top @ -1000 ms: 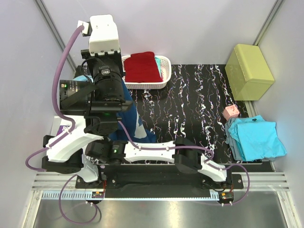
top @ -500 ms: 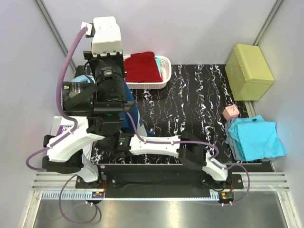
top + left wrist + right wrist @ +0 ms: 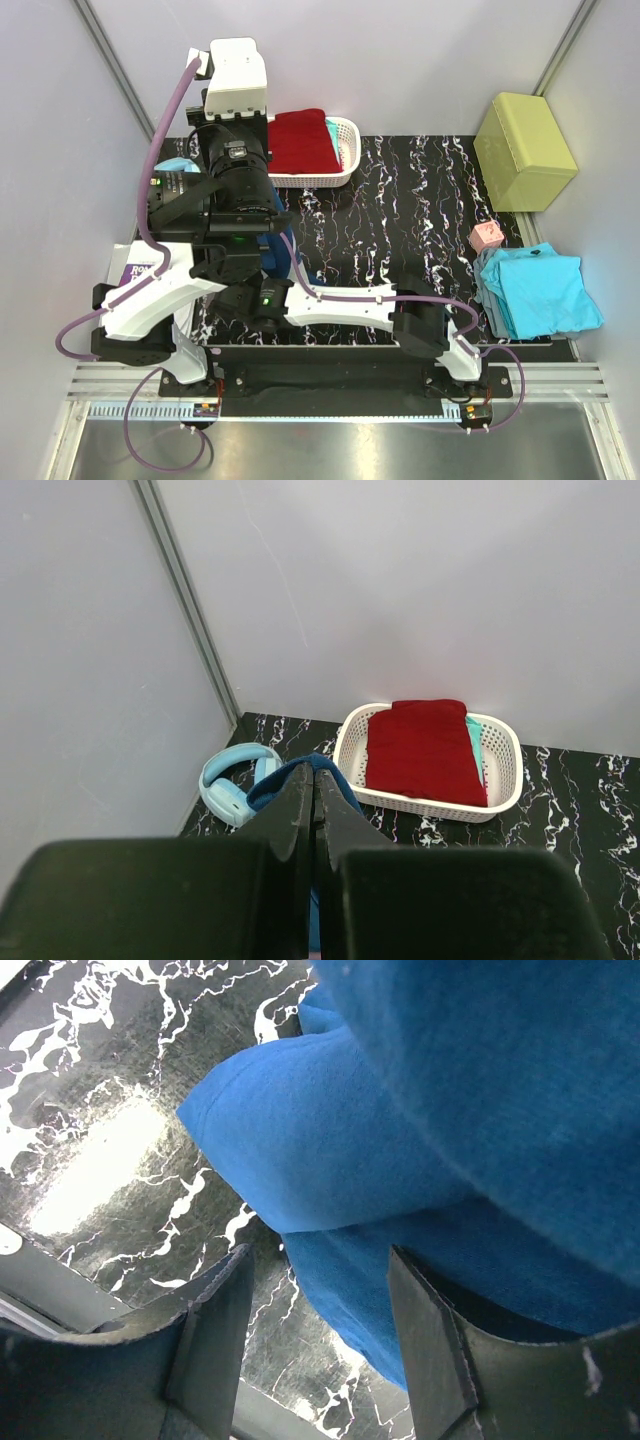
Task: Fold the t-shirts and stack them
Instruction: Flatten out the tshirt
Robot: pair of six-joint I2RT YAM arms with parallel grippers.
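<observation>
Two arms work the blue t-shirt (image 3: 420,1130), which hangs over the left side of the table (image 3: 420,200): your left gripper (image 3: 314,772) is clamped shut on its top, while your right gripper (image 3: 320,1290) stands wide apart at the lower cloth, pinching nothing. You appear to be spreading it for folding; next, close the right on a lower edge. Since a second ago, the right arm has moved back to the right.

left arm (image 3: 160,290) raised high, jaws pinched tight on blue t-shirt (image 3: 400,1160), right arm (image 3: 345,303) stretched low leftward, jaws spread apart
</observation>
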